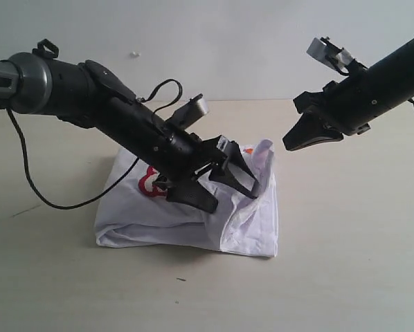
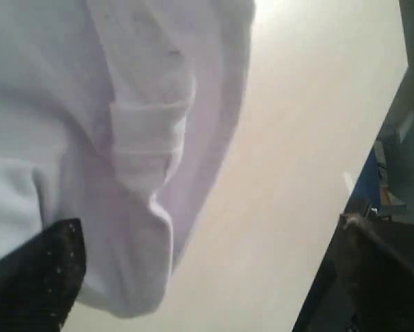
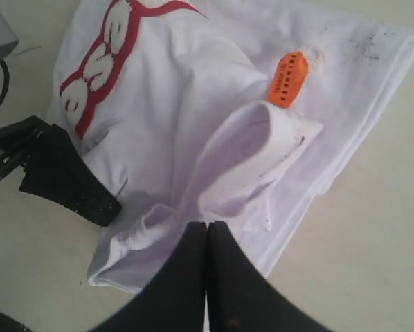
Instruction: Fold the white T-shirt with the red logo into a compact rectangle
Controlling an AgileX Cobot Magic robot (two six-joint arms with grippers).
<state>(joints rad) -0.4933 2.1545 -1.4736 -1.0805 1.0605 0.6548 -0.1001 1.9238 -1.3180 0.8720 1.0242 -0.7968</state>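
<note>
white t-shirt (image 1: 158,221) lies bunched around mid table (image 1: 345,263), already down to a rough rectangle but not a neat one. its near edge is puffy. on the side toward the right arm a flap (image 1: 262,155) stands up in a loop instead of lying flat. red logo (image 1: 148,181) faces up, partly hidden under the left arm. orange neck tag (image 3: 288,79) shows on top just beside the flap, so the collar end is prob on the top layer.

left gripper (image 1: 233,199) is well above the shirt w/ fingers spread wide. one hangs well above the cloth near the logo, the other is next to the flap. wrist view has a stitched hem hanging between the fingers, nothing pinched. my read: it's placed to press or re-take that loose part, since that's what keeps the bundle from being compact.

right gripper (image 1: 293,142) hangs in the air off the shirt's right side, apart from the cloth, fingers closed tip to tip on nothing. likely parked there to keep out of the left arm's way.

judgement: task is well along. the flap needs laying flat and the edges squaring. risk: a wide grab drags the layers below and undoes the fold.
</note>
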